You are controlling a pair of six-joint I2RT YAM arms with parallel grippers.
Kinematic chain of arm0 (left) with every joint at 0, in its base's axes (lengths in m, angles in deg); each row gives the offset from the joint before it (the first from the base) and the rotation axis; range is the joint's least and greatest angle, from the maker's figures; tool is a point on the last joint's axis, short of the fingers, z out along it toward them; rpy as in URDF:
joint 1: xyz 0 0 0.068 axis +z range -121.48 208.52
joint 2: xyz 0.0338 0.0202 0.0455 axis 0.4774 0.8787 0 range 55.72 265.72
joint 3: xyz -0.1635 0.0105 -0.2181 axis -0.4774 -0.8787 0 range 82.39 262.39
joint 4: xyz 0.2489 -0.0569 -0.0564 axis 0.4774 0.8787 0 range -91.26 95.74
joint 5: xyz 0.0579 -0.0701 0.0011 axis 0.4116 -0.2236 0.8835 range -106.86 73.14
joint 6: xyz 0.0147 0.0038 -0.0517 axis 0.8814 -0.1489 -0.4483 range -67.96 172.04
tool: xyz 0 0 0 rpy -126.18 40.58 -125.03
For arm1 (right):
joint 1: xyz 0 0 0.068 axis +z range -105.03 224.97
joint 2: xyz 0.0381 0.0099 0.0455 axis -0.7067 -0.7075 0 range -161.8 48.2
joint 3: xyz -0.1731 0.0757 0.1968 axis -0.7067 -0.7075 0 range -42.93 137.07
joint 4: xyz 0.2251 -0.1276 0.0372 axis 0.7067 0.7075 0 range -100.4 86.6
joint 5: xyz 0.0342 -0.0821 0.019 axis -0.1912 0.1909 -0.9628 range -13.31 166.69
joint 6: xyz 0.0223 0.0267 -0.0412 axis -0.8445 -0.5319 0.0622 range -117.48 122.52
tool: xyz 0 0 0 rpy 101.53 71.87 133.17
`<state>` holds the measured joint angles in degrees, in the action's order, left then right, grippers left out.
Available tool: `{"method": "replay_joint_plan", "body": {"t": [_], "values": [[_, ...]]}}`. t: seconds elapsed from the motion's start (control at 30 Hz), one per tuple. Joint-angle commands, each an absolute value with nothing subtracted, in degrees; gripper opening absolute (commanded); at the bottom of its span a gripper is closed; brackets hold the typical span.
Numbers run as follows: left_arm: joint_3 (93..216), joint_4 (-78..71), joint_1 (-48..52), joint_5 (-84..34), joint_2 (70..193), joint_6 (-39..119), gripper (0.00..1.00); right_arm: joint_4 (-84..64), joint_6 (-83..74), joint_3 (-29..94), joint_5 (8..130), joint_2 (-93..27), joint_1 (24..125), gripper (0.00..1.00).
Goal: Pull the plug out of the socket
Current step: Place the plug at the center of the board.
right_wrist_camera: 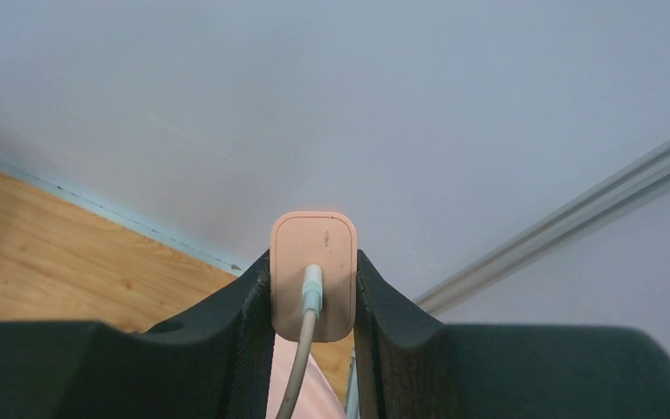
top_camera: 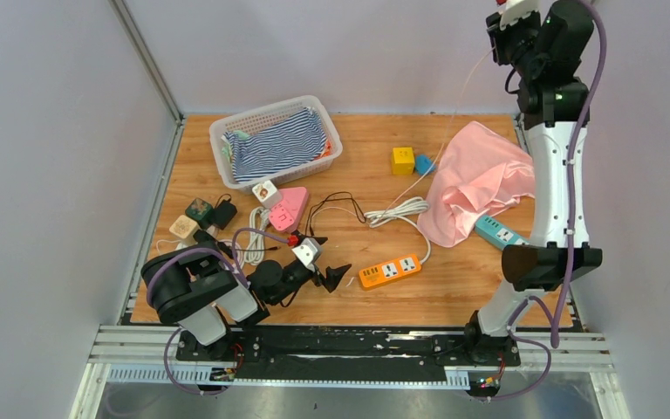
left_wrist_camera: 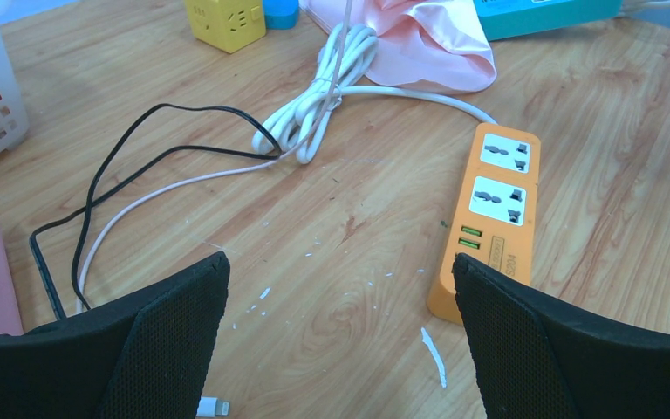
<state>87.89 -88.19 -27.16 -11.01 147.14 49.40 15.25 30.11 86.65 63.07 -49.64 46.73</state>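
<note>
Up at the far right corner of the bench we see the right gripper lifted high above the wood, close to the back wall. Its fingers are drawn in to a narrow gap and press on both flat sides of the pink plug, which sits upright between them, clear of every socket. A thin pale cable leaves the middle of the plug's face and hangs down out of view. Low by the near edge, left of the middle, the left gripper lies almost level over the boards with its fingers spread wide, and we find nothing between them but bare wood. The orange power strip lies just beside its right fingertip, not touching it. Farther back, a coiled white cord and a loose black wire rest on the bench.
</note>
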Motion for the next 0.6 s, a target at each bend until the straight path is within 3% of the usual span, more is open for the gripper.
{"method": "replay_joint_plan", "body": {"t": [0.0, 0.17, 0.4, 0.47, 0.57], "values": [[88.6, -90.2, -26.9, -10.0, 148.0, 49.0, 1.00, 11.0, 25.4, 82.8, 62.9, -52.8, 44.2, 0.00], [88.5, -90.3, -27.0, -10.0, 147.9, 48.9, 1.00, 11.5, 22.4, 74.0, 54.7, -59.2, 43.0, 0.00], [88.6, -90.2, -26.9, -9.8, 148.1, 48.9, 1.00, 14.9, 20.1, 71.5, 48.4, -70.3, 42.7, 0.00], [88.7, -90.2, -26.9, -9.9, 148.2, 48.9, 1.00, 15.2, 20.1, 70.7, 47.9, -72.6, 42.7, 0.18], [88.9, -90.2, -26.9, -10.1, 148.5, 48.9, 1.00, 15.4, 19.7, 70.0, 47.8, -75.7, 42.7, 0.30]]}}
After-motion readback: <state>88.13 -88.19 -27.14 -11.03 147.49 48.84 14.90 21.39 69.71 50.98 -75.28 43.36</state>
